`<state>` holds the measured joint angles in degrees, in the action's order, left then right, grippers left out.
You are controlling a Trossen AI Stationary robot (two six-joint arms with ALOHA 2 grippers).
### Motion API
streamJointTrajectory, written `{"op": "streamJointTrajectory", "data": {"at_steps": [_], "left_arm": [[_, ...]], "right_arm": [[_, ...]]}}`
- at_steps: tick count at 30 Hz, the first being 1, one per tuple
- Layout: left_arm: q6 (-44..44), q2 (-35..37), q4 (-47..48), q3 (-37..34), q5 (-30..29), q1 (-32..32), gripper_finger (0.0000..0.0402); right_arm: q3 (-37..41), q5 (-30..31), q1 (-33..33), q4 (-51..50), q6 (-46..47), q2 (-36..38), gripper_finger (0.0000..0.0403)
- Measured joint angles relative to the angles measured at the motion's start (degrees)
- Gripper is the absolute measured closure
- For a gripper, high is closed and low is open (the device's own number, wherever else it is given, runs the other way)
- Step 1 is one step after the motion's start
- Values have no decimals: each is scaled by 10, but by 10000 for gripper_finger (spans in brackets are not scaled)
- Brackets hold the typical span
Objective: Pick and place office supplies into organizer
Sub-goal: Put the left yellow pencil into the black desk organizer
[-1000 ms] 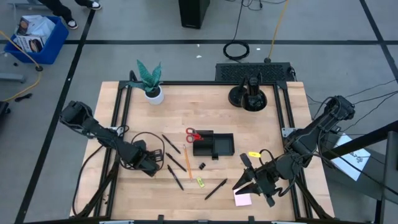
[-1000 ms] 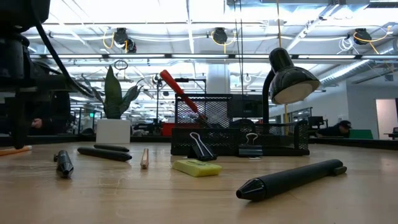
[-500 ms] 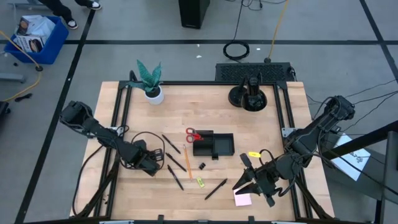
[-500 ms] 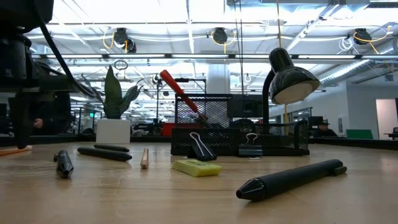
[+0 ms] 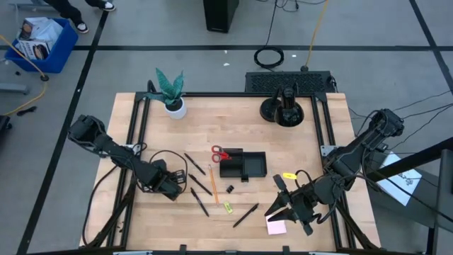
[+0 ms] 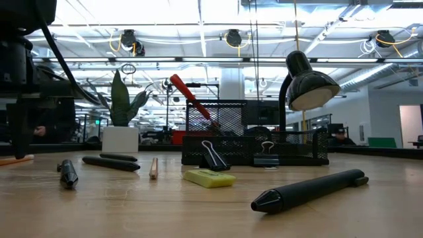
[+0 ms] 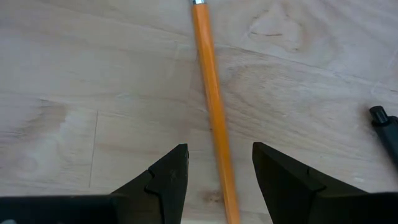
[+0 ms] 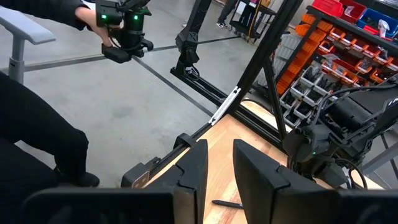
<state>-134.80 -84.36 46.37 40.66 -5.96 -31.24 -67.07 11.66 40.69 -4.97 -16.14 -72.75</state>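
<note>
My left gripper [image 5: 177, 188] is low over the table's left half and open. Its fingers stand on either side of an orange pencil [image 7: 210, 106] without touching it. My right gripper [image 5: 277, 205] waits near the right front, open by a narrow gap [image 8: 221, 155], high above the pink sticky-note pad [image 5: 276, 227]. The black organizer [image 5: 244, 166] sits mid-table. The red-handled scissors [image 6: 188, 96] lean in its left end, handles up. Another pencil [image 5: 212, 178], black pens [image 5: 245, 214], a black clip [image 5: 230, 189] and a yellow-green piece [image 5: 228, 207] lie flat on the wood.
A plant in a white pot [image 5: 171, 99] stands at the far left. A round black stand [image 5: 285, 110] with a lamp [image 6: 307, 82] is at the far right. A black cable loops beside my left gripper [image 5: 164, 159]. A person's arm [image 8: 93, 12] shows beyond the table.
</note>
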Motion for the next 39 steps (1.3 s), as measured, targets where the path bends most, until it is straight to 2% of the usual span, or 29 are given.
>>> {"op": "streamJointTrajectory", "data": {"at_steps": [30, 39], "left_arm": [[-5, -1, -2, 0, 8, 0, 218], [12, -32, -20, 2, 5, 4, 218]], "right_arm": [[0, 0, 0, 0, 0, 0, 332], [0, 0, 0, 1, 0, 0, 332]]}}
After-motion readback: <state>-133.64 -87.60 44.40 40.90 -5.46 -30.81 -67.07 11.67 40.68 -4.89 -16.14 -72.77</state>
